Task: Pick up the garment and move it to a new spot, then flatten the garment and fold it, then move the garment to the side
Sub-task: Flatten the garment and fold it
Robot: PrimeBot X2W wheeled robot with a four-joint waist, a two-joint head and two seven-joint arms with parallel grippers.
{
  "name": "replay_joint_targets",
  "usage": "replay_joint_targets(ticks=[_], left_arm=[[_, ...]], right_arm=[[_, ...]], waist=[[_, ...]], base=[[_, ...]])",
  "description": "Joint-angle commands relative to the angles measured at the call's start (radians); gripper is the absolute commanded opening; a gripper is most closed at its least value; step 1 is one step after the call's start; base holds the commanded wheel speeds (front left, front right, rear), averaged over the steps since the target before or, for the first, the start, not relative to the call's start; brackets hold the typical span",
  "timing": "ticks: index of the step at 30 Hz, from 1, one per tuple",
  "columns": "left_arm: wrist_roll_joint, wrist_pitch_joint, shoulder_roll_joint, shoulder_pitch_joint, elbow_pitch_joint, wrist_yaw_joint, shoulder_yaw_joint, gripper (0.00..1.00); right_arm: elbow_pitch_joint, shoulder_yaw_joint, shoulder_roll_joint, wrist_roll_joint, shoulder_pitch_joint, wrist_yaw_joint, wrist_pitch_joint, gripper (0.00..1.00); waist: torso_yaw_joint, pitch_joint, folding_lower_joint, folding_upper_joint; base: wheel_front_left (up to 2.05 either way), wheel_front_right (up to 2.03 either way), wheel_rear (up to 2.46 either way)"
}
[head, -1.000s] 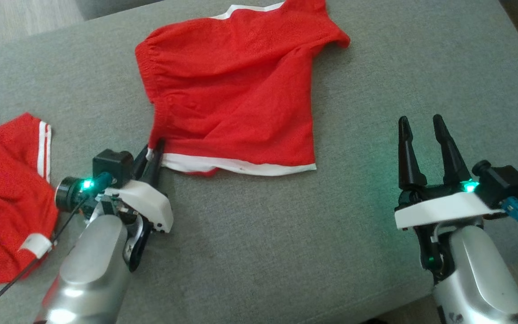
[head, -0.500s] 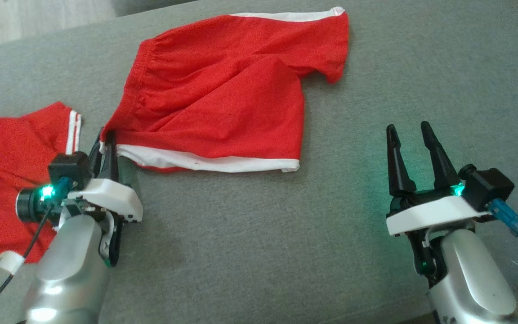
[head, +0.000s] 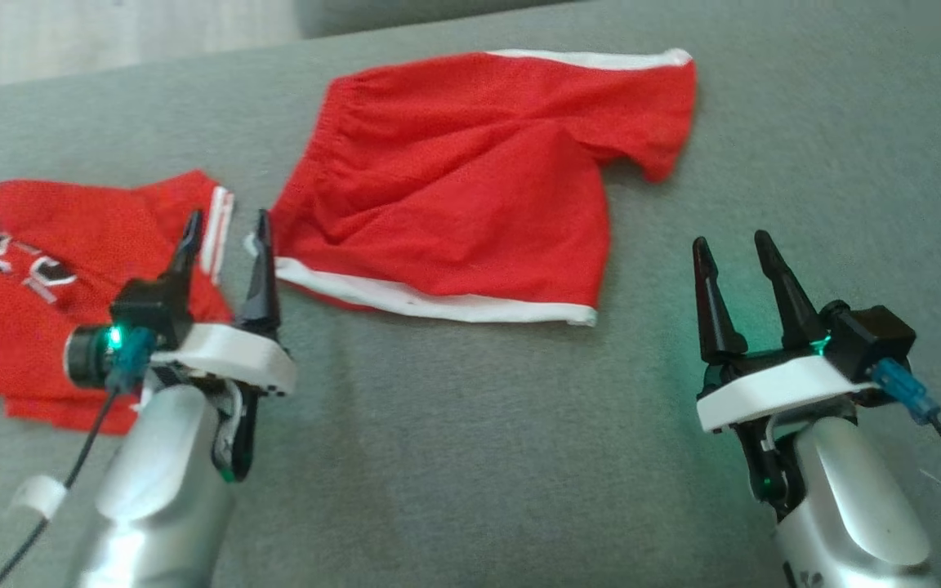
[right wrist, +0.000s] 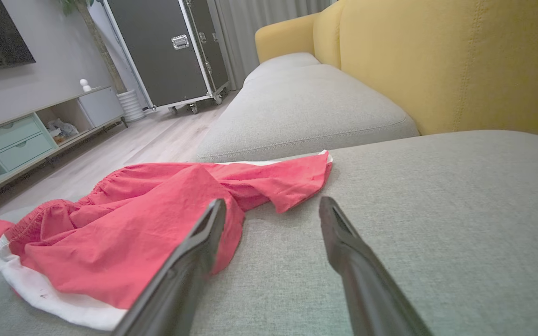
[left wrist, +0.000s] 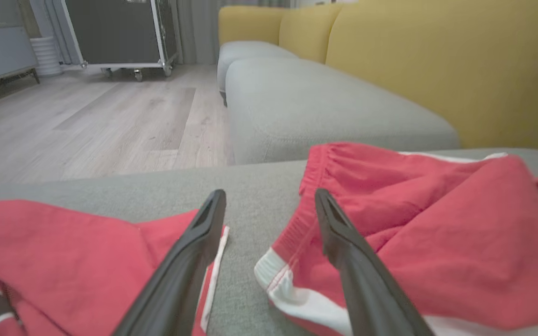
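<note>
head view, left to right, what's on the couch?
red jersey with lettering → left tool, open → red shorts → right tool, open

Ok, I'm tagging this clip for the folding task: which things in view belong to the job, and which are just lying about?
Job: red shorts; left claw and right claw, both open; grey cushion under the shorts.
Lying about: other red garment; black wheeled case; yellow backrest.
</note>
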Motion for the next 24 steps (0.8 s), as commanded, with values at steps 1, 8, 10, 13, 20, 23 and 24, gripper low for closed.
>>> replay_joint_targets(ticks=[1,8,10,13,20,23,24], left_arm=[[-0.009,-0.011,0.012,0.02,-0.079,-0.005,0.041,1.0],[-0.001,-0.012,-0.022,0.164,-0.255,-0.01,0.043,1.0],[-0.001,-0.012,-0.028,0.189,-0.278,-0.015,0.034,1.0],[-0.007,-0.012,-0.033,0.209,-0.293,-0.016,0.028,1.0],[-0.014,-0.011,-0.041,0.208,-0.3,-0.025,0.013,1.0],[-0.018,-0.011,-0.044,0.205,-0.298,-0.025,0.011,1.0],[-0.019,-0.011,-0.044,0.205,-0.297,-0.026,0.01,1.0]], right_arm=[[-0.014,0.015,0.002,-0.006,-0.024,-0.001,-0.011,1.0],[0.095,-0.014,0.002,0.018,-0.06,-0.001,0.006,1.0],[0.146,-0.028,0.002,0.024,-0.093,-0.001,0.025,1.0],[0.244,-0.049,0.002,0.032,-0.154,-0.001,0.063,1.0],[0.501,-0.101,0.002,-0.022,-0.308,-0.001,0.136,1.0],[0.598,-0.12,0.002,-0.069,-0.362,-0.001,0.152,1.0],[0.623,-0.118,0.002,-0.081,-0.377,-0.001,0.153,1.0]], waist=[[0.043,-0.03,0.0,0.0],[0.134,-0.057,0.0,0.0],[0.157,-0.056,0.0,0.0],[0.188,-0.048,0.0,0.0],[0.245,-0.024,0.0,0.0],[0.258,-0.017,0.0,0.0],[0.261,-0.016,0.0,0.0]], base=[[0.0,0.0,0.0],[0.0,0.0,0.0],[0.0,0.0,0.0],[0.0,0.0,0.0],[0.0,0.0,0.0],[0.0,0.0,0.0],[0.0,0.0,0.0]])
